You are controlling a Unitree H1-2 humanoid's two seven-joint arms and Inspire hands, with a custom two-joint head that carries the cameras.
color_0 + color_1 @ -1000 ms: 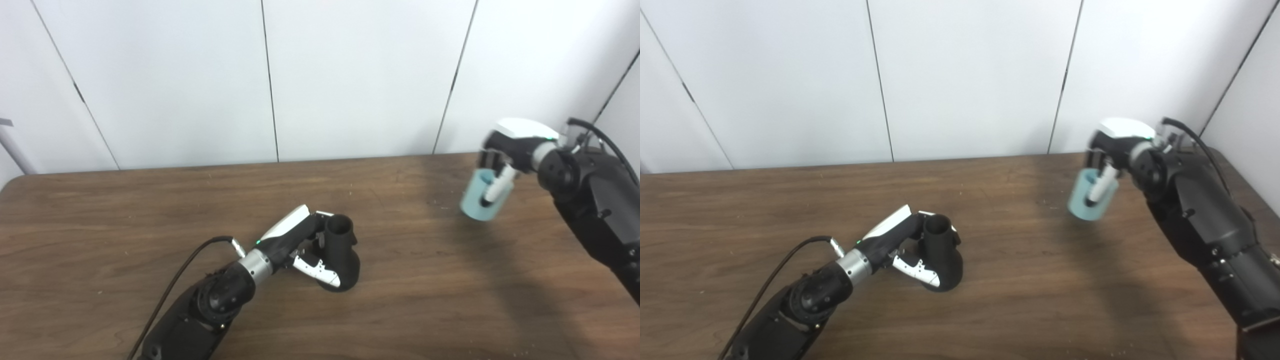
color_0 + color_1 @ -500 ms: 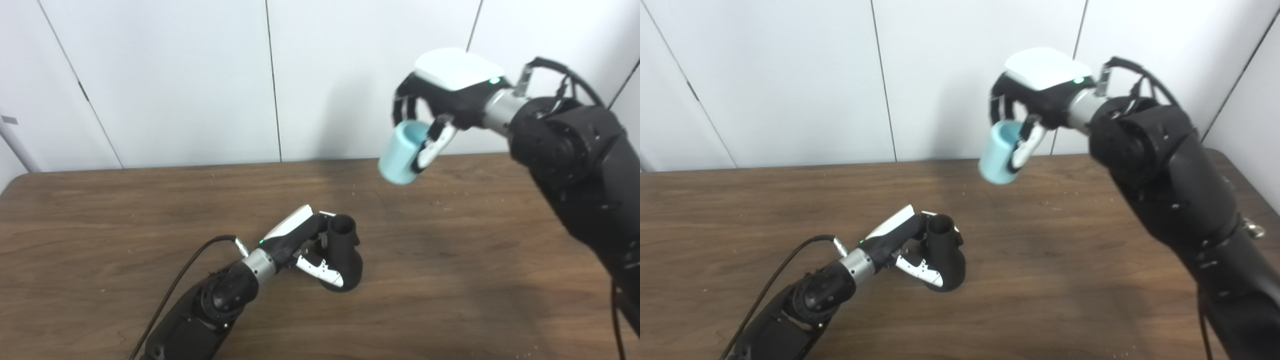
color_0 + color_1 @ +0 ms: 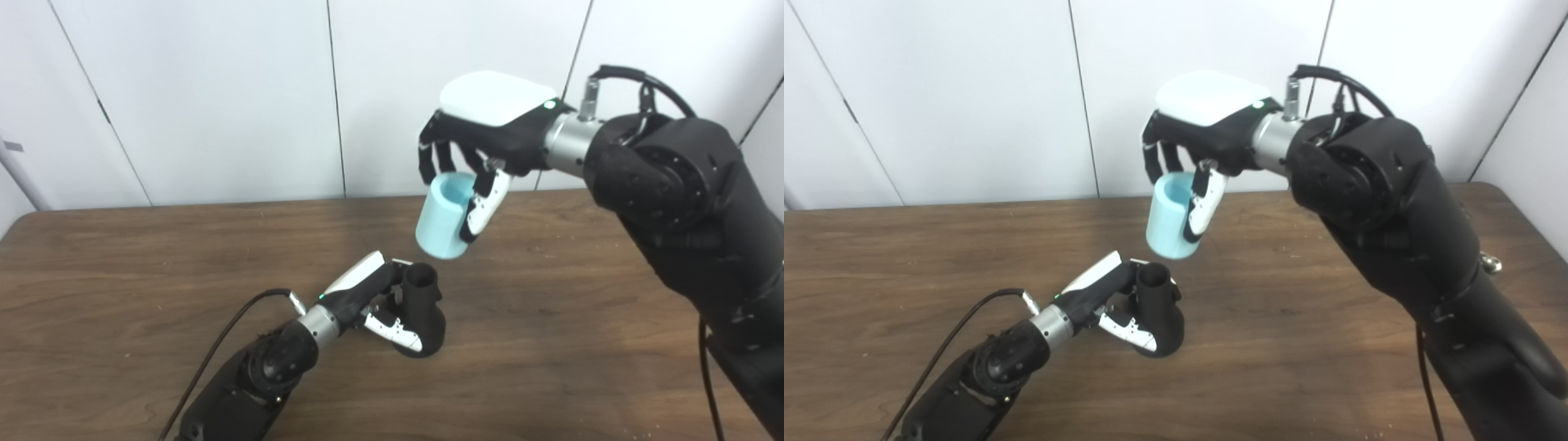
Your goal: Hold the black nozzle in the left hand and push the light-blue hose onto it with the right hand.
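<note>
Black nozzle (image 3: 421, 315) is gripped upright on the wooden table (image 3: 122, 257) by the left hand (image 3: 373, 300), so holding is done. Just above and right, the light-blue hose (image 3: 446, 214) is pinched in the right hand (image 3: 484, 131), clear of the nozzle's mouth; lowering and pushing on are judged to remain.

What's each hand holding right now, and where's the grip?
Left hand grips the black nozzle around its body, open neck up. Right hand holds the light-blue hose by its upper side wall.
</note>
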